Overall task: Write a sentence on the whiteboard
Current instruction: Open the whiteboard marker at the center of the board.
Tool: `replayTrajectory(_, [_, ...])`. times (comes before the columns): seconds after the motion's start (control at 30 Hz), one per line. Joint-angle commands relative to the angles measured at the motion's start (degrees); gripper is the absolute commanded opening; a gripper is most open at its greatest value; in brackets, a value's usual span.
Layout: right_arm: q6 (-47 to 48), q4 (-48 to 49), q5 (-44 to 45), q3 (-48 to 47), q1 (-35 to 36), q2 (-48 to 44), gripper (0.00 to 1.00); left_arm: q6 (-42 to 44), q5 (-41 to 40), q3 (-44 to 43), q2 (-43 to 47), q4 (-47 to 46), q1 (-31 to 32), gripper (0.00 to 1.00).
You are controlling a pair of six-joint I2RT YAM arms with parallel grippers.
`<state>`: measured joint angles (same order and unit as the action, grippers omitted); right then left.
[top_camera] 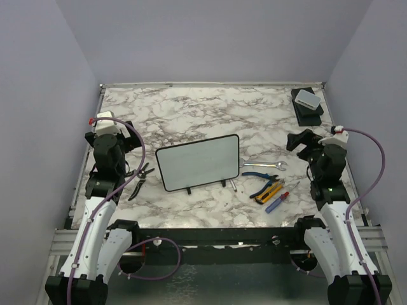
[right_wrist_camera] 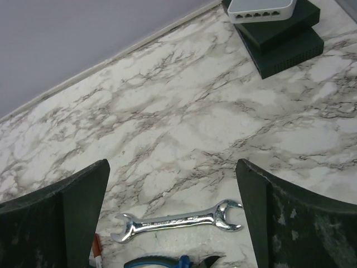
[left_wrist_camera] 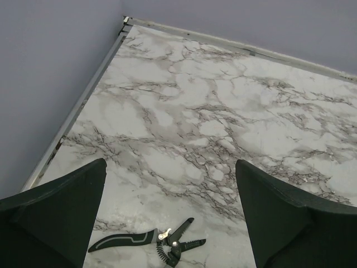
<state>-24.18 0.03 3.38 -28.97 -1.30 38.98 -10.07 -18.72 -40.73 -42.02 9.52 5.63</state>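
On veined marble table (top_camera: 191, 114), rounded black-framed whiteboard (top_camera: 198, 162) (blank), left claw (left_wrist_camera: 170, 163), right claw (right_wrist_camera: 173, 163), both released.

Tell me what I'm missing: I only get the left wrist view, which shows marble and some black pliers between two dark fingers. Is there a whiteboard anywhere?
Observer: Yes. The whiteboard stands on its two little feet, just right of those pliers.
Operator: Is anything written on it?
Observer: From the top view its face looks blank. I can make out no writing.
Operator: And what is the other arm doing?
Observer: The right gripper hangs open and holds nothing. Its own camera shows a silver wrench lying between its fingers.
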Motion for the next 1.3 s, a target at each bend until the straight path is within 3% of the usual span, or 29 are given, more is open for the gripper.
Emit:
replayTrajectory(0.0, [-3.23, -2.76, -9.82, -0.16, -0.11, 0.53, 1.0, -2.26, -0.85, -1.92, -0.26, 0.3, -0.3, 0.99])
replayTrajectory(0.17, [-7.71, -3.85, -21.18, 2.16, 0.02, 3.59, 0.98, -2.85, -0.34, -1.83, -1.04, 0.32, -0.35, 0.99])
replayTrajectory(0.27, [-8.2, -5.85, -21.87, 3.5, 1.91, 4.87, 0.95, -2.79, 0.42, -1.64, -1.08, 0.27, -0.27, 0.99])
replayTrajectory(0.5, [-10.55, -11.01, -15.28, 6.45, 13.61, 5.52, 0.89, -2.76, -0.63, -1.25, -1.68, 0.9, -0.35, 0.99])
replayTrajectory(0.77, [-13.02, -7.5, -4.41, 8.76, 31.01, 10.41, 0.57, -2.05, 0.18, -1.03, -1.92, 1.11, -0.26, 0.99])
replayTrajectory(1.03, [-11.21, -6.45, 10.76, 2.24, 46.99, 23.5, 0.52, -0.81, 3.6, -0.61, -1.92, 1.11, -0.29, 0.99])
replayTrajectory(1.27, [-9.08, -3.39, 13.18, -1.38, 51.2, 31.37, 0.47, -0.81, 3.94, -0.45, -2.09, 1.11, -0.29, 0.99])
